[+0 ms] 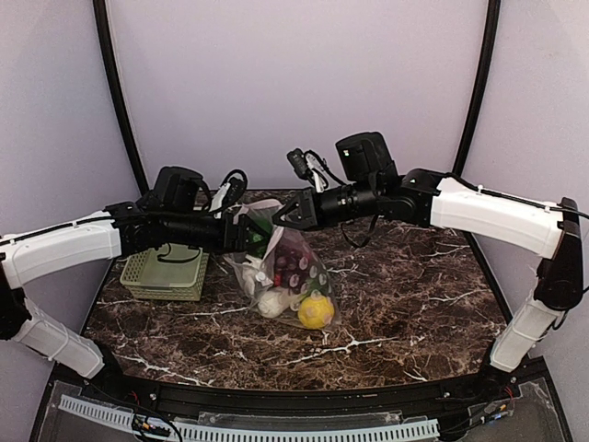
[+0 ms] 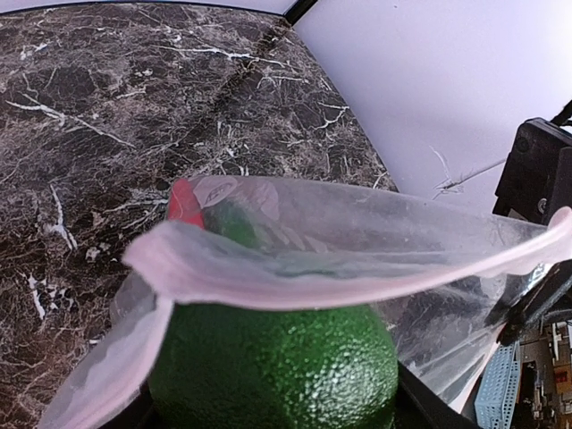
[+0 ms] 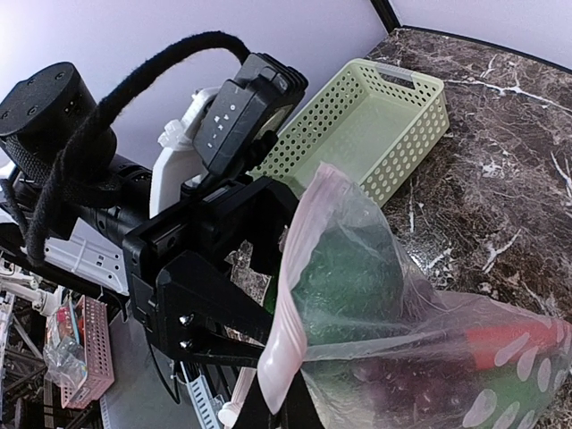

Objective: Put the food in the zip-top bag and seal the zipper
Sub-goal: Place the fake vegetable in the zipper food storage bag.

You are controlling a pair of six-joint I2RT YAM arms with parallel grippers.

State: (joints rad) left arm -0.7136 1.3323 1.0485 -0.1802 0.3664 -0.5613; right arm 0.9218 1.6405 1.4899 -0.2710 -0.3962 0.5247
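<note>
Left gripper (image 1: 241, 234) grasps a green pebbled fruit (image 2: 273, 366) inside the zip-top bag (image 1: 293, 267), its rim pinched by the clenched right gripper (image 1: 283, 219); we judge loading underway; next: release, withdraw, press the zipper (image 2: 340, 281).

surface: dark marble table (image 1: 396, 304) | on it: pale green mesh basket (image 1: 166, 274), left | zip-top bag (image 1: 290, 265) bottom, centre
</note>
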